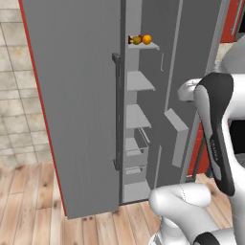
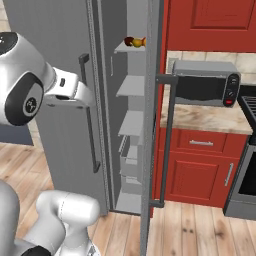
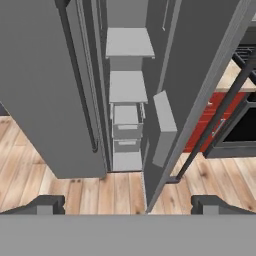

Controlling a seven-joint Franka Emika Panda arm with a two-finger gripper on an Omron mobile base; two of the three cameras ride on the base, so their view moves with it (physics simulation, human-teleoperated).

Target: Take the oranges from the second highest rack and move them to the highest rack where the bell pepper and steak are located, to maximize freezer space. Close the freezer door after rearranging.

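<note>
Hand view, foreground: the gripper (image 3: 128, 204) holds nothing, its two dark fingertips set wide apart at the bottom of the frame, pointing at the floor in front of the open compartment. It is well apart from any shelf.

Middle ground: the freezer door (image 3: 200, 90) stands ajar on the right of the frame, its inner face carrying a grey bin, its bar handle (image 3: 215, 115) running down the outer edge. In the right base view the same door's edge (image 2: 152, 115) crosses centre frame, with the handle just right of it.

Far ground: in the left base view the oranges (image 1: 142, 39) sit at upper centre on the highest rack (image 1: 148, 46), beside a small dark-red item, judged to be the bell pepper (image 1: 130, 40). The steak cannot be made out. The second highest rack (image 1: 139, 82) below appears bare. The right base view agrees: the fruit lies on the top shelf at upper centre.

Assessment: the rearranging looks complete; closing the door remains.

Risks: the door edge lies close to the arm's forearm, so a swing could catch it. Pushing near the hinge would stall the door. A hard shove could jolt the oranges, which sit near the shelf's front edge and may roll off.
</note>
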